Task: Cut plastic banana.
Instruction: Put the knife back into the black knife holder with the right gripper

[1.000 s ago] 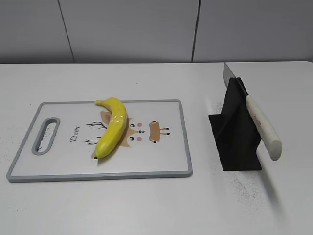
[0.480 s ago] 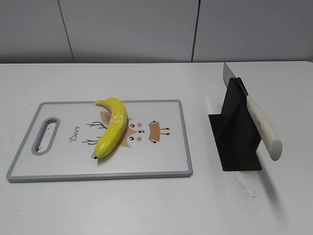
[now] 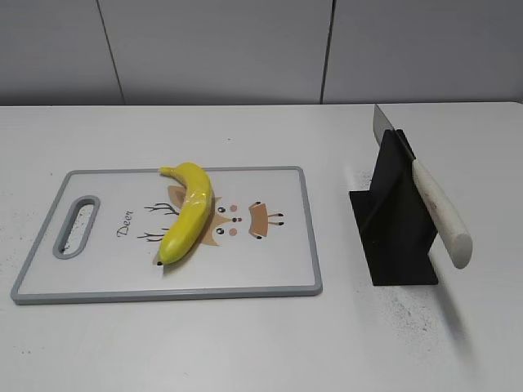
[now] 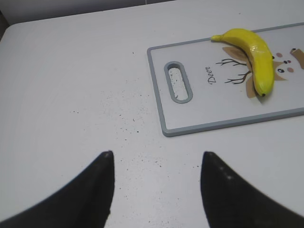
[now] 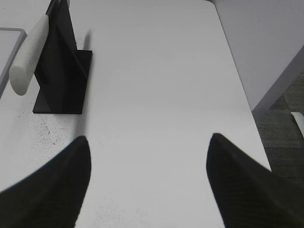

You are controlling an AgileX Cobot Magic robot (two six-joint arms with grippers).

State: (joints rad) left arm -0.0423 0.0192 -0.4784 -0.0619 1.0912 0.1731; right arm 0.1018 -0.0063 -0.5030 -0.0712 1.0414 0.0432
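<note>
The yellow plastic banana [image 3: 188, 211] lies whole on a white cutting board [image 3: 270, 265] with a grey rim and a deer drawing. It also shows in the left wrist view [image 4: 254, 57]. A knife with a white handle [image 3: 440, 212] rests slanted in a black stand [image 3: 392, 220], right of the board. My left gripper [image 4: 156, 159] is open and empty over bare table, left of the board. My right gripper [image 5: 149, 142] is open and empty over bare table, right of the knife stand [image 5: 59, 71]. Neither gripper shows in the exterior view.
The board has a handle slot [image 3: 76, 225] at its left end. The white table [image 3: 245, 343] carries small dark specks. Its right edge [image 5: 237, 85] drops to the floor close beside my right gripper. A grey panelled wall stands behind.
</note>
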